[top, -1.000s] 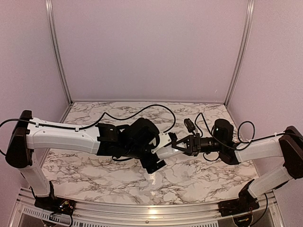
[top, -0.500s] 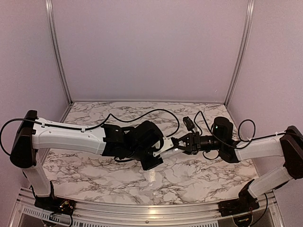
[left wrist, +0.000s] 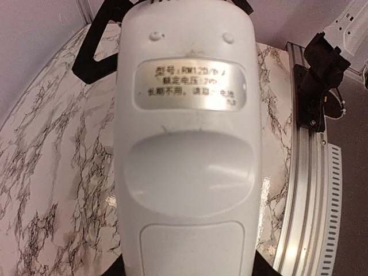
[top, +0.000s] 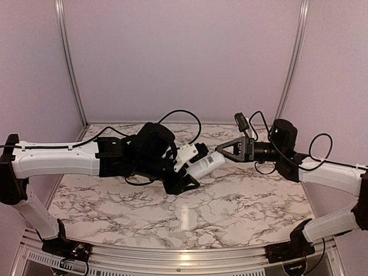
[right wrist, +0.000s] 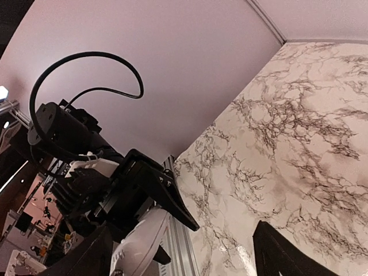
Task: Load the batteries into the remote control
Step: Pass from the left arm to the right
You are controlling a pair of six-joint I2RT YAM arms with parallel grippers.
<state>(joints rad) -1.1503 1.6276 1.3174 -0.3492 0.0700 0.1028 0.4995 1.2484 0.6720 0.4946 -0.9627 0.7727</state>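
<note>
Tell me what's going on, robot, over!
Left gripper shut on the remote control, held above the table. Right gripper open, empty, near its end. No batteries in view.

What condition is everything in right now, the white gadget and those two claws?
remote control: held above the table, labelled back facing the left wrist camera, rear cover looks closed.
left end effector: shut on the remote control.
right end effector: open, empty, near the remote control's free end.
batteries: none in view.
</note>
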